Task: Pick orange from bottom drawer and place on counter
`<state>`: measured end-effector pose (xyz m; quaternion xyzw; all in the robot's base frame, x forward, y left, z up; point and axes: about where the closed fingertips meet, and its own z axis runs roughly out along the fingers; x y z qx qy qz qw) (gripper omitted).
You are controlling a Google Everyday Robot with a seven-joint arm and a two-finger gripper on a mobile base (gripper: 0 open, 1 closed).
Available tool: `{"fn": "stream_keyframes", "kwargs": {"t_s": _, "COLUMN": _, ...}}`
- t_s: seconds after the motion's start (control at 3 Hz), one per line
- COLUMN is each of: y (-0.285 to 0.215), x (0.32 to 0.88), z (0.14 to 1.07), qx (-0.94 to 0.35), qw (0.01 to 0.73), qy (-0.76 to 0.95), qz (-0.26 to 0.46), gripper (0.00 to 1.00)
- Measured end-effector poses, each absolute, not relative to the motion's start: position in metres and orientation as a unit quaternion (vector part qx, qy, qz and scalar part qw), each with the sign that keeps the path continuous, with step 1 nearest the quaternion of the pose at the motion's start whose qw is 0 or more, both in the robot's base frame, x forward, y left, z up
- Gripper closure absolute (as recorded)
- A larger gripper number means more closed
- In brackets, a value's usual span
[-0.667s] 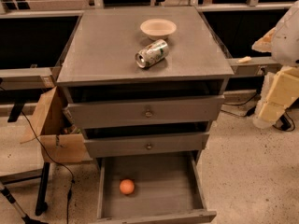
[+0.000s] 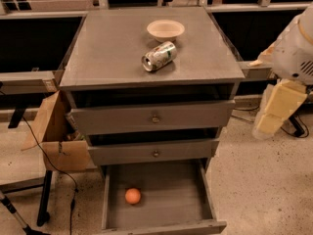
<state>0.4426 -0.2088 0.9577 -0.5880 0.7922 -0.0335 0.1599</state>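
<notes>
Cabinet [image 2: 215, 112] of three grey drawers is standing in the middle of the view, seen from above and in front. Its flat grey top, the counter [image 2: 107, 48], is carrying two things: a shallow cream bowl [image 2: 165, 30] sitting upright near the back edge of the cabinet, and a silver-green drink can [image 2: 159, 56] lying on its side just in front of the bowl, its open end pointing toward the cabinet's front left. The top drawer [image 2: 195, 117] and the middle drawer [image 2: 122, 153], each with a small round knob, are both standing slightly pulled out. The bottom drawer [image 2: 171, 190] is hanging fully open at the foot of the cabinet, showing its plain grey floor. The orange [image 2: 132, 196] is resting on that floor, left of the drawer's centre and near its left wall without touching it. My gripper [image 2: 271, 116] is hanging in the air to the right of the cabinet, clear of it, higher than the cabinet's top, with my white arm reaching in above it from the right edge of the view. It is pale yellow and pointing downward, holding nothing that I can see, and it is fully open. It is well apart from the orange. To the left of the cabinet, an open cardboard box [image 2: 54, 131] is leaning against its side, and a dark cable [image 2: 49, 163] is trailing across the speckled floor [image 2: 259, 190].
</notes>
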Motion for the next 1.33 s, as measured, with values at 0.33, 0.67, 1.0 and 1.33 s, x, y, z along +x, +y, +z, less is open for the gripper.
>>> {"fn": "stream_keyframes", "kwargs": {"t_s": 0.33, "y": -0.195, "x": 0.443, "z": 0.920, "qx": -0.548, "qw": 0.165, "qy": 0.819, "qz": -0.036, "gripper": 0.00}}
{"fn": "stream_keyframes", "kwargs": {"t_s": 0.67, "y": -0.174, "x": 0.447, "z": 0.841, "qx": -0.497, "qw": 0.158, "qy": 0.853, "qz": -0.016, "gripper": 0.00}}
{"fn": "stream_keyframes", "kwargs": {"t_s": 1.0, "y": -0.146, "x": 0.447, "z": 0.712, "qx": -0.443, "qw": 0.137, "qy": 0.886, "qz": 0.007, "gripper": 0.00}}
{"fn": "stream_keyframes", "kwargs": {"t_s": 1.33, "y": -0.122, "x": 0.463, "z": 0.651, "qx": -0.432, "qw": 0.153, "qy": 0.889, "qz": 0.006, "gripper": 0.00}}
